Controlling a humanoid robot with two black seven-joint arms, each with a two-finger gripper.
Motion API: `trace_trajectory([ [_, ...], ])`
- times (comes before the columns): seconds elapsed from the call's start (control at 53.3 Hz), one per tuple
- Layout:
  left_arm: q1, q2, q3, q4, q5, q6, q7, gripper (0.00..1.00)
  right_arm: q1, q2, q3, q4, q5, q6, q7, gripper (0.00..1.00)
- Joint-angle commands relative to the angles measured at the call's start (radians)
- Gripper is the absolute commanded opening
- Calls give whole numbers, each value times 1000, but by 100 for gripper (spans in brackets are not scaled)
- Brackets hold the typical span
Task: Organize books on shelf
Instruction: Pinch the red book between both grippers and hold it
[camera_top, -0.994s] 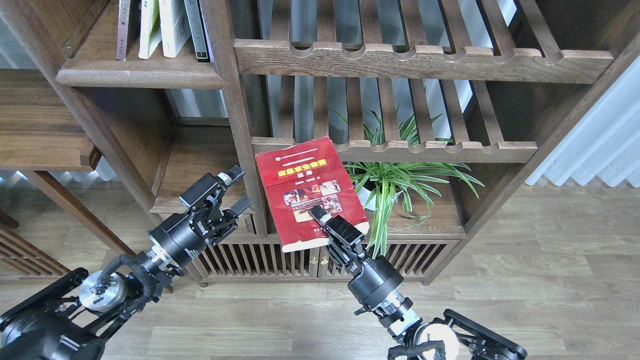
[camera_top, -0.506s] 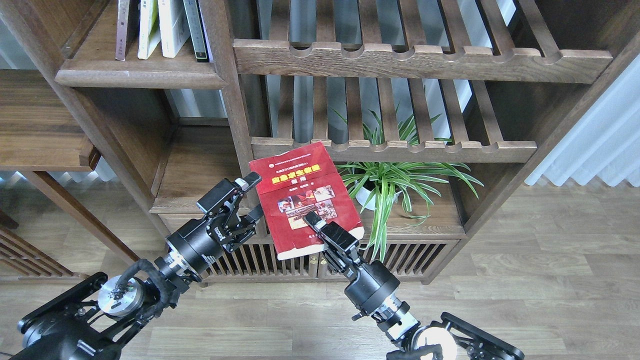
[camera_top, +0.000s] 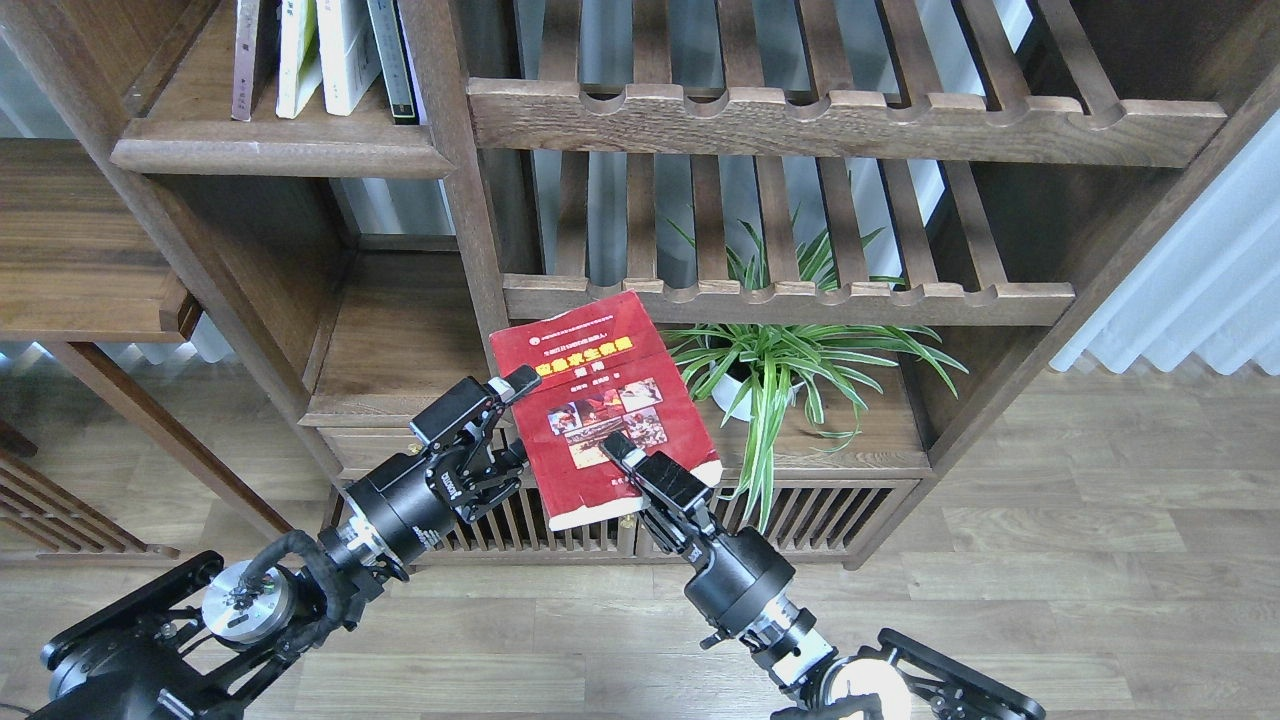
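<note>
The red book (camera_top: 585, 395) with small photos on its cover is held in the air, tilted, in front of the shelf unit's centre post. My right gripper (camera_top: 640, 475) is shut on its lower edge. My left gripper (camera_top: 512, 422) is open at the book's left edge, with one finger (camera_top: 520, 384) touching the cover's edge and the other lower, near the spine. A solid dark-brown shelf board (camera_top: 395, 340) lies just behind the left gripper. A second solid board (camera_top: 280, 155) is at top left. The yellow-green and maroon books are in view.
Thin white and dark-spined books (camera_top: 335, 55) stand on the top-left board. Slatted racks (camera_top: 800, 120) with notched rails fill the right half. A potted spider plant (camera_top: 770, 370) stands right of the book. A white curtain (camera_top: 1200, 270) hangs at far right, above wooden floor.
My left gripper has moved right and slightly down to the book's left edge. The right gripper and the book have shifted slightly left and down.
</note>
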Motion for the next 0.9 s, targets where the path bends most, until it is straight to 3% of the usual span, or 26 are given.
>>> trace_trajectory([
  [0.0,-3,-3,2,-1,0,0,0,93,-1,1,-1,-1,-3,0,-1,5],
  [0.375,-12,-1,10,-2,0,0,2,86,-1,1,-1,1,-12,0,-8,5],
  [0.675,-51,58,68,-28,-5,0,0,73,0,2,-2,1,-12,0,-9,5],
  [0.882,-61,57,66,-28,-5,0,-1,71,0,7,-2,1,-12,0,-9,5],
])
